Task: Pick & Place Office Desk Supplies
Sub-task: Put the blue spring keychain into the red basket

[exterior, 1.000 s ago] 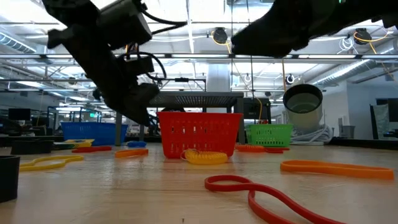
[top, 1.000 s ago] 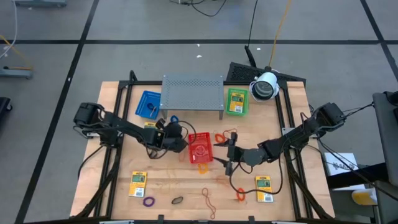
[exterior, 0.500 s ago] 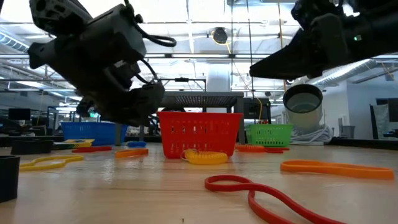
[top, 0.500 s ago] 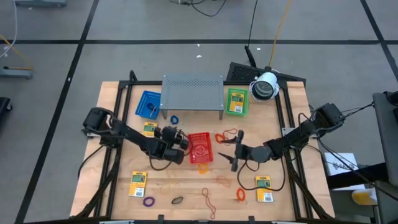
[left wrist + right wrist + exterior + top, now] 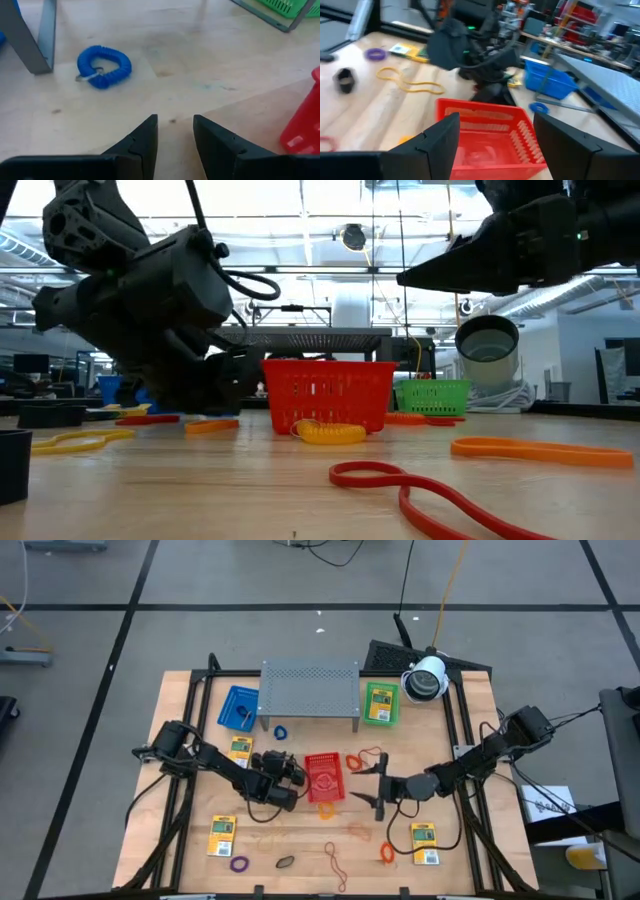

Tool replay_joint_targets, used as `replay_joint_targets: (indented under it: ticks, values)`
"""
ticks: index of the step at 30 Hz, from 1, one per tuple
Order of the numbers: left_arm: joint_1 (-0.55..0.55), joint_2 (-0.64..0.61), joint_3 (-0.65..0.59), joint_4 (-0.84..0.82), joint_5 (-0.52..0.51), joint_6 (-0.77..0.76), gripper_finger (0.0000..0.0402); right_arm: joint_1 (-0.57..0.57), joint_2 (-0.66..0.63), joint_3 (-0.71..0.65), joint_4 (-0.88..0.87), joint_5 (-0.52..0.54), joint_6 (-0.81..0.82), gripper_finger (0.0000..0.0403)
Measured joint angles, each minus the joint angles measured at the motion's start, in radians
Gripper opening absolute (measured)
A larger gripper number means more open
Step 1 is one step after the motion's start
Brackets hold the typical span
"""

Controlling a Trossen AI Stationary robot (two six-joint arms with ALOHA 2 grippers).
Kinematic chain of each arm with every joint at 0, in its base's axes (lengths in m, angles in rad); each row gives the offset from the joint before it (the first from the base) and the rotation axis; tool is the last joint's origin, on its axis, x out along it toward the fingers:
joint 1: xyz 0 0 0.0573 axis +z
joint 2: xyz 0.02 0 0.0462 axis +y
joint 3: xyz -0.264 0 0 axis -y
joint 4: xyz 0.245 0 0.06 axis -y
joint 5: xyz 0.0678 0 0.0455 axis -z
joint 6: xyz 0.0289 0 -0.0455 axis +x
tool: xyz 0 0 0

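Observation:
Office desk supplies lie scattered on the wooden table. Yellow-and-green packets (image 5: 240,747) (image 5: 222,835) (image 5: 425,843) lie flat. Loops include a blue coil (image 5: 279,730) (image 5: 103,67), a red one (image 5: 365,758), orange (image 5: 387,852), tan (image 5: 335,865), purple (image 5: 239,864) and black (image 5: 285,862). A yellow loop (image 5: 330,433) rests against the red basket (image 5: 322,777). My left gripper (image 5: 287,777) (image 5: 175,117) hovers low just left of that basket, open with a narrow gap and nothing in it. My right gripper (image 5: 376,788) (image 5: 495,120) faces the basket from its right, open wide and empty.
A grey perforated rack (image 5: 310,687) stands at the back, with a blue basket (image 5: 238,707) to its left and a green basket (image 5: 378,702) to its right. A white lamp-like cylinder (image 5: 425,678) sits at the back right. Black frame rails (image 5: 186,790) run along both table sides.
The left arm swung down and toward the table's front, bringing its gripper low beside the red basket. The right gripper drew back slightly from the basket. Both stayed open.

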Motion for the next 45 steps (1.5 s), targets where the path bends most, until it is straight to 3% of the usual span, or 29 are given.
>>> replay_joint_targets:
  ticks: [9,33,45]
  values:
    - [0.024,0.000,0.000,-0.005,-0.073,0.065,0.0131,0.001,0.000,0.000,-0.014,-0.027,0.000,0.0247]
    - [0.196,0.000,0.000,-0.009,-0.065,0.184,0.0131,-0.010,0.000,-0.016,-0.029,-0.023,-0.005,0.0247]
    - [0.218,0.000,0.000,-0.009,-0.055,0.200,0.0131,-0.021,0.000,-0.033,-0.029,-0.021,0.034,0.0247]
